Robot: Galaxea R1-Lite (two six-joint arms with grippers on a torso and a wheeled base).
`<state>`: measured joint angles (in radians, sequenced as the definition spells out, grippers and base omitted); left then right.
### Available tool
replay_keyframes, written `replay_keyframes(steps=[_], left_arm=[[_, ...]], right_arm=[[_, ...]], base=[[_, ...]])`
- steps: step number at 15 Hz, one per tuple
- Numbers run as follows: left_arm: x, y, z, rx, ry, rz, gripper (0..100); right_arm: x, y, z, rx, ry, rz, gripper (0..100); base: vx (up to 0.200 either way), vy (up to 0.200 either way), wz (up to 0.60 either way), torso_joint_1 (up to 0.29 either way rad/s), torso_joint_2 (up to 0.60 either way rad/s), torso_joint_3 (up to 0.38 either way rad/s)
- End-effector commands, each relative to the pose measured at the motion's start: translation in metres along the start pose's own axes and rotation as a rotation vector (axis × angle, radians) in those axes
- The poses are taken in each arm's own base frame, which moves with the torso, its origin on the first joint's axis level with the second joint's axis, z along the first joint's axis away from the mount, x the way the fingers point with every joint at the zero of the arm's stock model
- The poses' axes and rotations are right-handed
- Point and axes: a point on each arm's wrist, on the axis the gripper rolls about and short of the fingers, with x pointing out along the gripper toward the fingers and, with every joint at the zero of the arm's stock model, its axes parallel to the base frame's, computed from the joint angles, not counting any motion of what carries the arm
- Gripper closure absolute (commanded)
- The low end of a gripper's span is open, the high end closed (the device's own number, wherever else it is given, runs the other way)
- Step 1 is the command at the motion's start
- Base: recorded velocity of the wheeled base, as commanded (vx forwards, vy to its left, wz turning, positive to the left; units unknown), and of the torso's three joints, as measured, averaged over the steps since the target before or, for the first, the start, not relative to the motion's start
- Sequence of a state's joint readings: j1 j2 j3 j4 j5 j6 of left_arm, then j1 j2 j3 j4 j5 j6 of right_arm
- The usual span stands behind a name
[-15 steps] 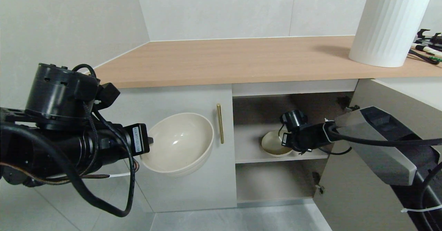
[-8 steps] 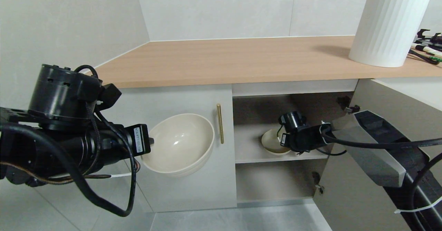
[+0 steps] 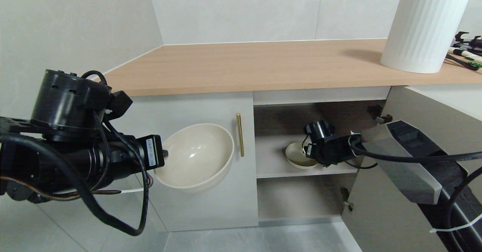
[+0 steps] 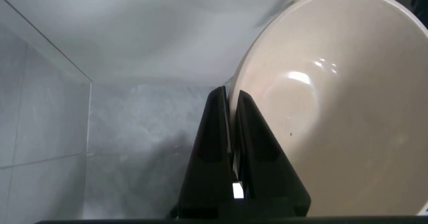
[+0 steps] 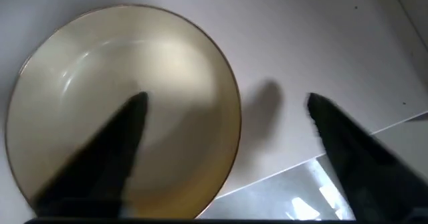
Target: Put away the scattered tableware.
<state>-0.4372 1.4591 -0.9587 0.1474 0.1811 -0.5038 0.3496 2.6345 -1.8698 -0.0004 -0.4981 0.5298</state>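
Catching a bright highlight on the smooth, glossy inside of the large cream bowl (image 3: 196, 156). Showing the same glaze on the small bowl (image 3: 295, 158), a smooth matt face on the shelf (image 3: 271, 158). Showing matt wood grain along the countertop (image 3: 263, 63), shiny brass-coloured metal on the door handle (image 3: 240, 135), ribbed matt white on the container (image 3: 425, 29).

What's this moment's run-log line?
left gripper: shut on large bowl | right gripper: open astride rim of small bowl on cabinet shelf
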Motion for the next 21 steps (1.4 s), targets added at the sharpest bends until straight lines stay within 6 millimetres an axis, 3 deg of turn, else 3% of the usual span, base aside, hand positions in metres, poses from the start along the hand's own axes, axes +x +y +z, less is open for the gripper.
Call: replay_keyframes(steps=[1,6,7,8,9,13,15,17,21], left_arm=[[0.001,0.000,0.000,0.004,0.004,0.001,100],[0.038,-0.019,-0.024,0.146,0.140,0.002,100],[0.039,-0.020,-0.025,0.147,0.143,0.002,100],[0.058,-0.025,-0.032,0.228,0.174,0.003,100],[0.070,-0.027,-0.035,0.258,0.180,0.005,100],[0.104,-0.037,-0.050,0.293,0.191,-0.007,100],[0.117,-0.048,-0.052,0.320,0.165,-0.038,100],[0.129,-0.056,-0.057,0.329,0.159,-0.049,100],[0.121,-0.069,-0.059,0.344,0.120,-0.068,100]], right_arm=[[-0.020,-0.001,0.016,0.044,-0.017,0.013,0],[-0.135,-0.003,0.028,-0.025,0.085,0.182,0],[-0.137,-0.004,0.029,-0.025,0.085,0.187,0],[-0.187,-0.010,0.029,-0.091,0.102,0.292,0],[-0.211,-0.012,0.028,-0.139,0.097,0.340,0],[-0.282,-0.026,0.022,-0.288,0.114,0.470,0],[-0.299,-0.028,0.018,-0.322,0.144,0.513,0],[-0.298,-0.024,0.013,-0.337,0.171,0.535,0],[-0.293,-0.012,-0.008,-0.386,0.229,0.553,0]], base=[[0.000,0.000,0.00,0.000,0.00,0.000],[0.000,0.000,0.00,0.000,0.00,0.000],[0.000,0.000,0.00,0.000,0.00,0.000],[0.000,0.000,0.00,0.000,0.00,0.000],[0.000,0.000,0.00,0.000,0.00,0.000],[0.000,0.000,0.00,0.000,0.00,0.000],[0.000,0.000,0.00,0.000,0.00,0.000],[0.000,0.000,0.00,0.000,0.00,0.000],[0.000,0.000,0.00,0.000,0.00,0.000]])
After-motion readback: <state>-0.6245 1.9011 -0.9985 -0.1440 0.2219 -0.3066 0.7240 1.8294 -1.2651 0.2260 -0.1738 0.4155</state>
